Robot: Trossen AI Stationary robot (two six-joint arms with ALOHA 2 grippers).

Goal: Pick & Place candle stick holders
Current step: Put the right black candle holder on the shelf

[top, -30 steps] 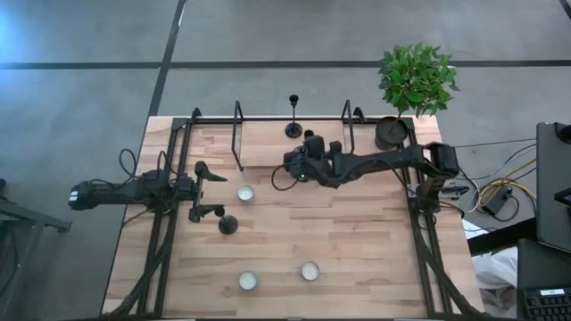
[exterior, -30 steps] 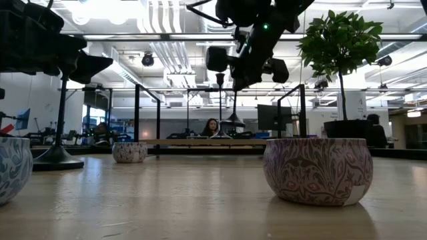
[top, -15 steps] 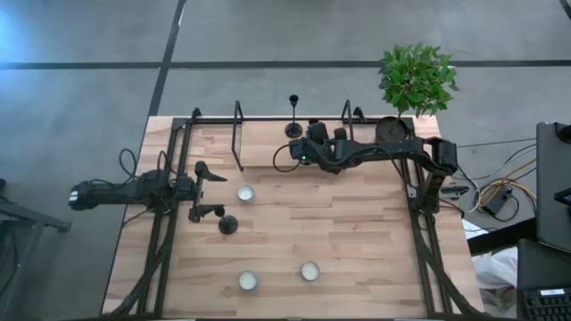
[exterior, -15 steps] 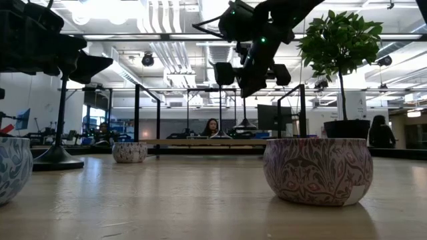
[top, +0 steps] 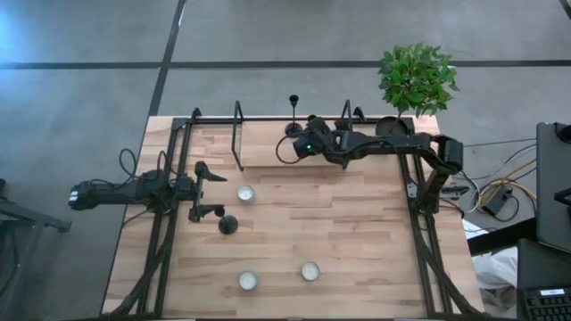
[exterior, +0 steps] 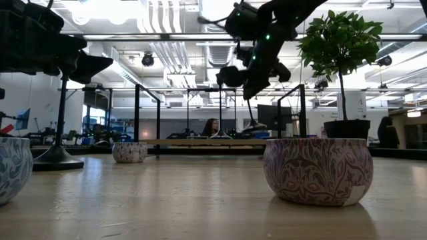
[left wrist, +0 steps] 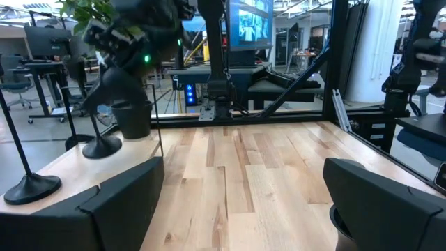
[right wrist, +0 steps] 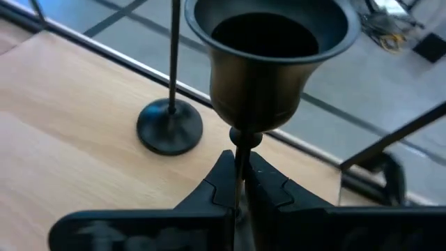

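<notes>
Candle stick holder is hanging clamped by its thin stem in the right gripper, raised above the table's far edge, near a second holder standing upright there. Left gripper is waiting spread wide beside a third holder.

The table is pale blond wood in jointed strips, inside a black metal frame. Both arms are black; the right arm, upper centre of the high view, shows a small green light. The candle stick holders are matte black, the held one's cup looking dark bronze in the right wrist view, perhaps only from the lighting. The small bowls are white with a purplish floral pattern; one at the low view's left edge is patterned blue. The plant at upper right is bright green in a dark pot. The floor is grey with dark lines.
</notes>
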